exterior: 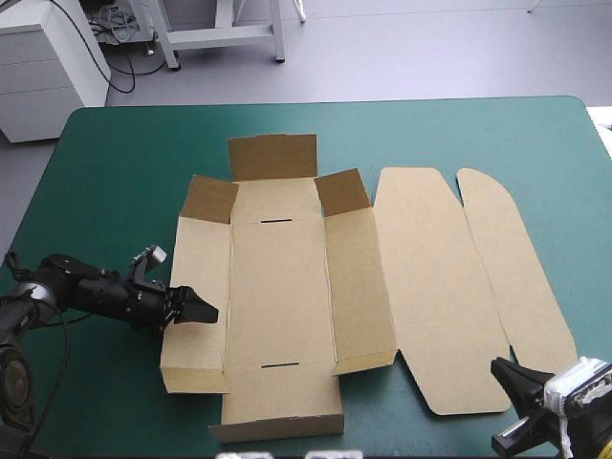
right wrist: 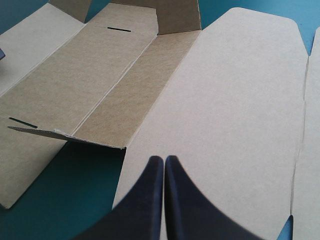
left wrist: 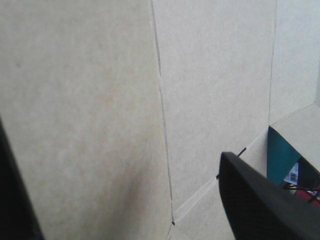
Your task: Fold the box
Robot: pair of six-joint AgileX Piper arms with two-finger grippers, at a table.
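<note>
While the box lies spread on the teal-green cover, its left wall sits under the left gripper, fingers parted (the nearer arm); the right gripper, pinched together, hangs at its near-right corner.

Table, teal-green cover — carries 1 box: brown cut sheet, lying mid-table, lid flat twd table's right edge, end flaps raised twd table's far edge.
</note>
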